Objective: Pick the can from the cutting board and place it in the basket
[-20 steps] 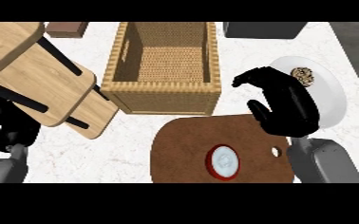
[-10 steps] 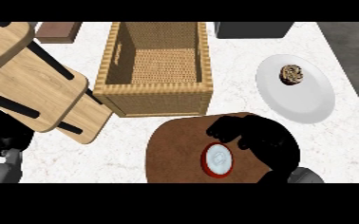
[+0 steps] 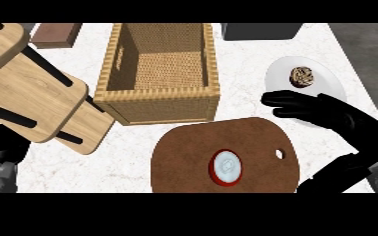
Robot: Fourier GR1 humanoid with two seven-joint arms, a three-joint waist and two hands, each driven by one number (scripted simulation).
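Can [image 3: 227,166]: upright on the brown cutting board [image 3: 184,155], near its lower edge, untouched.
Right hand [image 3: 325,115]: fingers apart and extended, up and right of the can, overlapping the white plate [image 3: 284,72].
Basket [image 3: 159,102]: wicker, above the board.
Left hand: partly visible at the left edge.

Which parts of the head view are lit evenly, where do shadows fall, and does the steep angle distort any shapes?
In the head view, light is flat and even, with no glare on the can; the basket shows mild shading on its inner walls; the black right hand reads as a dark silhouette with little detail; the round plate looks taller than wide from the steep downward angle.
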